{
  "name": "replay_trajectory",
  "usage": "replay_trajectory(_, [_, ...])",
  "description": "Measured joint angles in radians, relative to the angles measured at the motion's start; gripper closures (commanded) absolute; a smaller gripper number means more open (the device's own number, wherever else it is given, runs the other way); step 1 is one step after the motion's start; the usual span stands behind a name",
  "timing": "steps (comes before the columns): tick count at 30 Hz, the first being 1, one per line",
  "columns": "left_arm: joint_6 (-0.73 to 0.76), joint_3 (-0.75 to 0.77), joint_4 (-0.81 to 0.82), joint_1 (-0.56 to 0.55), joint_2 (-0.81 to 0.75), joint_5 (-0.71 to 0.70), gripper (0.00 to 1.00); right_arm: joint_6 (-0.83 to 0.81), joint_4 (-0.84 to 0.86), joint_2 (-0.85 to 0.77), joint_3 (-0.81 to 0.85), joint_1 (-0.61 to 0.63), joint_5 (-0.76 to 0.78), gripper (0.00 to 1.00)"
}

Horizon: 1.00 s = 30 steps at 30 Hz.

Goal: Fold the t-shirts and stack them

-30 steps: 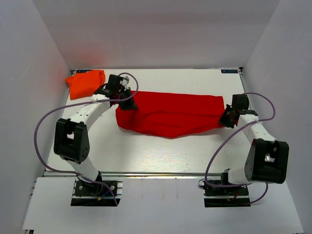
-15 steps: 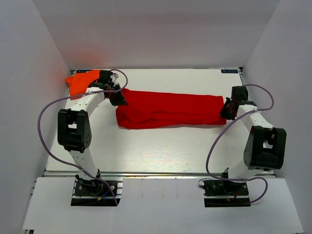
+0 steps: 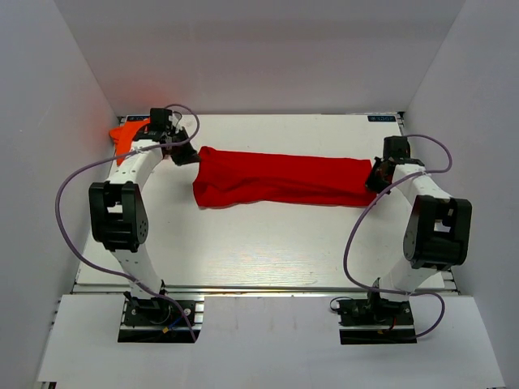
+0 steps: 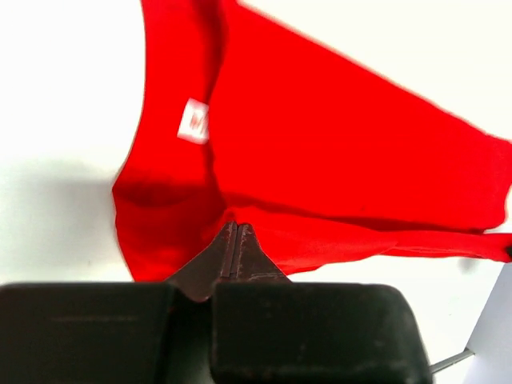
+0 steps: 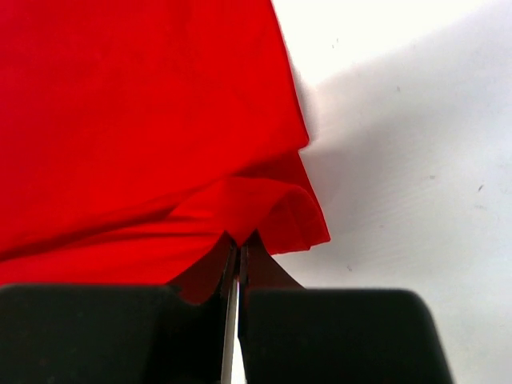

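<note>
The red t-shirt [image 3: 280, 178] lies stretched in a long band across the back half of the table, folded over on itself. My left gripper [image 3: 193, 156] is shut on its left end; in the left wrist view the closed tips [image 4: 234, 228] pinch red cloth near the white neck label [image 4: 193, 122]. At the right end my right gripper [image 3: 371, 181] is shut on the shirt's edge, and the right wrist view shows a fold of red cloth [image 5: 264, 210] caught at its tips [image 5: 240, 240]. The orange t-shirt [image 3: 128, 133] sits bunched at the back left corner, partly hidden by the left arm.
White walls close in the table [image 3: 268, 251] at the back and on both sides. Purple cables loop out from both arms [image 3: 73, 186] [image 3: 357, 235]. The left arm reaches over the orange shirt's spot at the back left.
Both grippers have moved toward the back of the table with the red shirt held between them. Its hanging front edge has been drawn up, and the shirt now forms a narrower, straighter band.
</note>
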Motion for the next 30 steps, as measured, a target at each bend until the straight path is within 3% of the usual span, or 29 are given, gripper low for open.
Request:
replay_trajectory(7, [0.038,0.143,0.039,0.003,0.122,0.048,1.0,-0.01,-0.028,0.069,0.097,0.0,-0.014,1.0])
replay_trajectory(13, [0.052,0.066,0.055,0.004,0.134,0.071,1.0,-0.014,-0.047,0.026,0.048,0.0,-0.033,1.0])
replay_trajectory(17, [0.049,-0.1,0.056,0.004,-0.006,0.055,1.0,-0.001,-0.099,-0.153,-0.09,0.0,-0.029,1.0])
replay_trajectory(22, [0.028,-0.3,0.063,0.002,-0.317,0.031,1.0,0.028,-0.151,-0.383,-0.253,0.0,-0.012,1.0])
replay_trajectory(25, [0.02,-0.38,0.068,0.001,-0.463,0.023,1.0,0.037,-0.181,-0.44,-0.331,0.0,-0.013,1.0])
replay_trajectory(30, [0.01,-0.484,0.048,0.001,-0.551,-0.003,1.0,0.049,-0.224,-0.461,-0.408,0.0,-0.033,1.0])
